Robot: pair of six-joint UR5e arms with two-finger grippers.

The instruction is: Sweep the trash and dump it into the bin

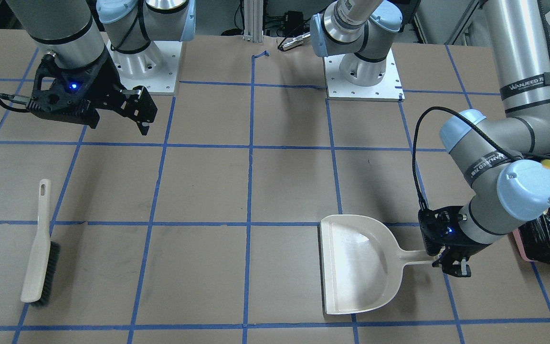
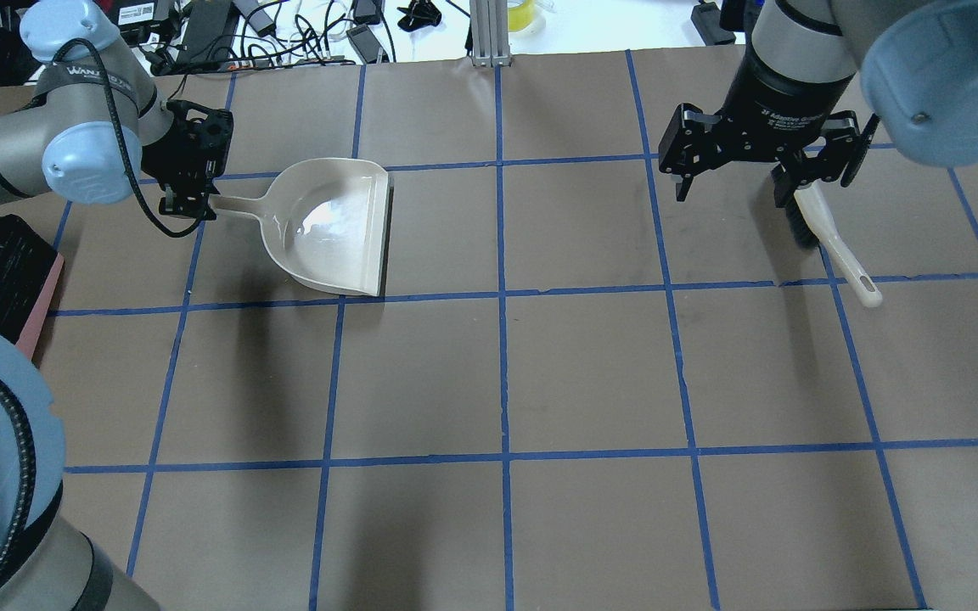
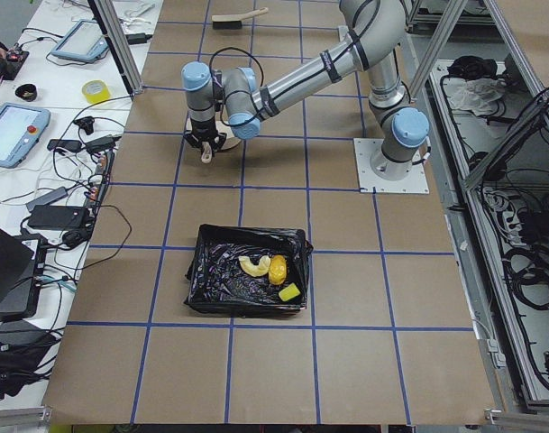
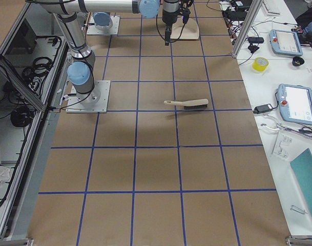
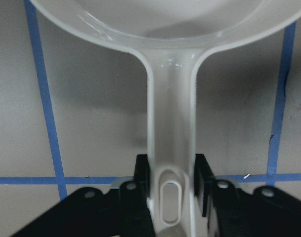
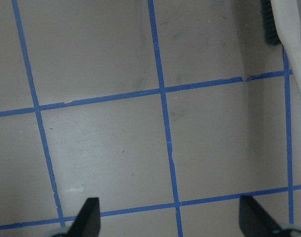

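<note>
The trash lies inside the bin (image 3: 211, 281), a pink-sided box with a black bag liner: a croissant (image 3: 251, 266), a potato-like lump (image 3: 277, 268) and a sponge piece (image 3: 289, 291). The bin also shows at the table's edge (image 1: 549, 234) beside my left arm. The beige dustpan (image 1: 361, 263) is held empty above the table. My left gripper (image 1: 449, 262) is shut on its handle (image 5: 172, 98), one finger on each side. My right gripper (image 2: 765, 170) hangs open above the table, holding nothing.
The beige brush (image 1: 41, 248) with dark bristles lies on the table just beyond my right gripper, its handle (image 2: 845, 259) pointing toward the robot. Blue tape lines grid the brown table. Cables and devices (image 2: 285, 25) crowd the far edge.
</note>
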